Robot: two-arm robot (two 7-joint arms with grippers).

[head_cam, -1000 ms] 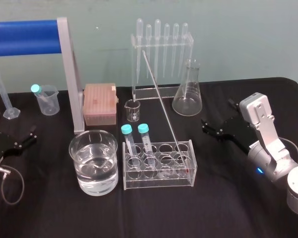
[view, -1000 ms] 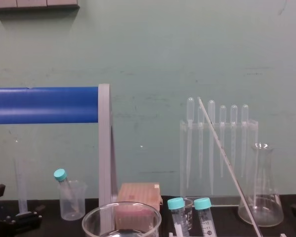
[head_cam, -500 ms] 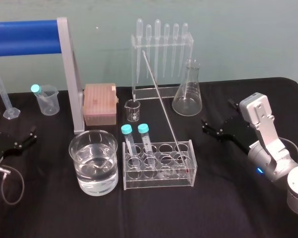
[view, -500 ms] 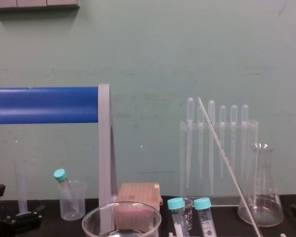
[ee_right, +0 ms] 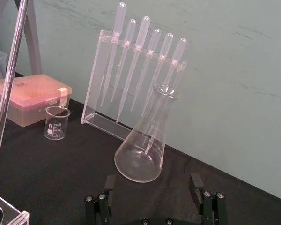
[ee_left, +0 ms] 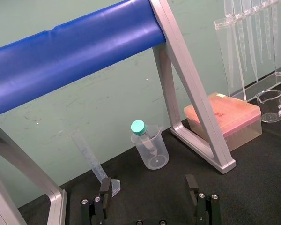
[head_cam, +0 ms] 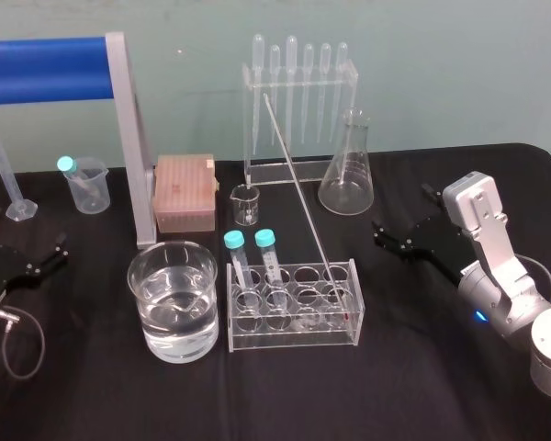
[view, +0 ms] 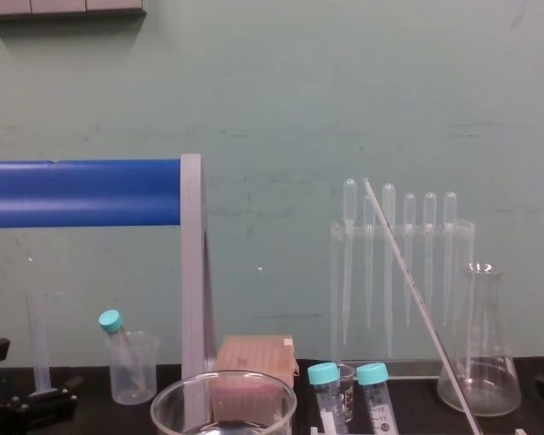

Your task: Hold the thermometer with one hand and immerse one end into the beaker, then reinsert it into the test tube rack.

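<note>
Well, the left gripper [ee_left: 148, 183] and right gripper [ee_right: 152, 182] sat low at either side — spread wide, holding nothing. Between them the beaker [head_cam: 173, 349] stood just left of the rack [head_cam: 335, 336], the thermometer [head_cam: 300, 184] leaning up from its right end — untouched.

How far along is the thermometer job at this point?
Done: nothing visibly. The thermometer leans in the test tube rack, and nothing shows whether it has been dipped. In hand: nothing; the left gripper and the right gripper are open and empty, off to either side of the rack. Left, as it looks: grasp the thermometer, dip one end in the beaker, and put it back in the rack.
</note>
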